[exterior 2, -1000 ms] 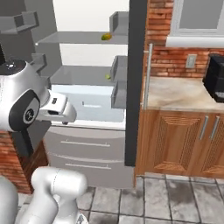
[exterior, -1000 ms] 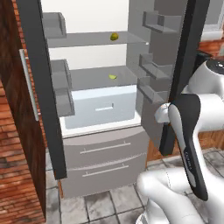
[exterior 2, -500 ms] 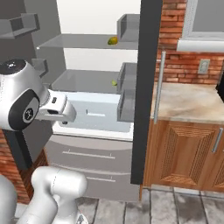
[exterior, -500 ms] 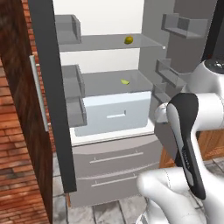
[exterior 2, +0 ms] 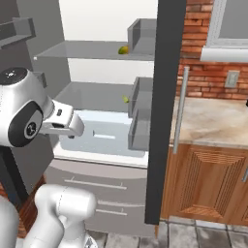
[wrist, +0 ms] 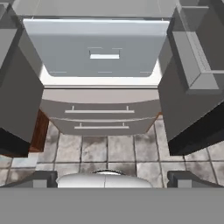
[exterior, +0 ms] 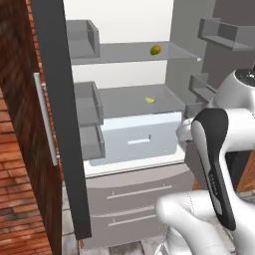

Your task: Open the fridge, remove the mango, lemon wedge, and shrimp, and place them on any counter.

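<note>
In the left base view, a brick wall (exterior: 17, 164) fills the left edge, beside the fridge (exterior: 124, 194) with both doors swung wide. The mango (exterior: 155, 50) sits right of centre on the upper shelf, its long axis roughly level across the frame. The lemon wedge (exterior: 150, 100) lies on the shelf below, above a pale crisper drawer (exterior: 139, 139). The gripper (wrist: 112, 179), at the hand view's bottom, stands released, holding nothing. The counter (exterior 2: 213, 121) lies right of the fridge.

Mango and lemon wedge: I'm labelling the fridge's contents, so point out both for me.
mango (exterior: 155, 50), left base view, middle of the round fruit on the upper shelf.
lemon wedge (exterior: 150, 100), left base view, middle of the sliver on the lower shelf.
</note>
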Robot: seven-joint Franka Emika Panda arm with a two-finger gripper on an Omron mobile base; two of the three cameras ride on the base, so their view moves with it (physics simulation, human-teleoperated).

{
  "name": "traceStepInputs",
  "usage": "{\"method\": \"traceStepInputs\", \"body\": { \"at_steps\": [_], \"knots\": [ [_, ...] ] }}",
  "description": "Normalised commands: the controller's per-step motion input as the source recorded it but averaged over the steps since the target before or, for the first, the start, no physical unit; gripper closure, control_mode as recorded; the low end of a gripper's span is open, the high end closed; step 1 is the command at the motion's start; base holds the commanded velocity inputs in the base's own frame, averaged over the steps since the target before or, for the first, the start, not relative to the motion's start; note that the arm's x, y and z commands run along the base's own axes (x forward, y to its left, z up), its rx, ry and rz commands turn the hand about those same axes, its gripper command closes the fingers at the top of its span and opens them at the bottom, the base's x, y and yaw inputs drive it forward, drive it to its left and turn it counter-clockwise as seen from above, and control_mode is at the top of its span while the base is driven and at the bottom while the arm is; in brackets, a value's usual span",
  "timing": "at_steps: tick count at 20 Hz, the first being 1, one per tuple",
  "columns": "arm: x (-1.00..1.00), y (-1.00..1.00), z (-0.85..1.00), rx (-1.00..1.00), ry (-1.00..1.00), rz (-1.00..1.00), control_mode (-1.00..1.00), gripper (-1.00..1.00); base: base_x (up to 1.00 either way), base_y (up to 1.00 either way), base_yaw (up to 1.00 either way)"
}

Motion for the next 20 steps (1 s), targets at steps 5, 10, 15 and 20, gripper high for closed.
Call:
{"method": "traceStepInputs", "body": {
  "at_steps": [5, 10, 15, 20],
  "knots": [
    [0.00, 0.00, 0.00, 0.00, 0.00, 0.00, 1.00, -1.00, 0.93, 0.13, 0.06],
    [0.00, 0.00, 0.00, 0.00, 0.00, 0.00, 1.00, -1.00, 0.83, 0.05, 0.04],
    [0.00, 0.00, 0.00, 0.00, 0.00, 0.00, 1.00, -1.00, 0.52, 0.21, 0.04],
    [0.00, 0.00, 0.00, 0.00, 0.00, 0.00, 1.00, -1.00, 0.56, 0.11, 0.06]
  ]
}}
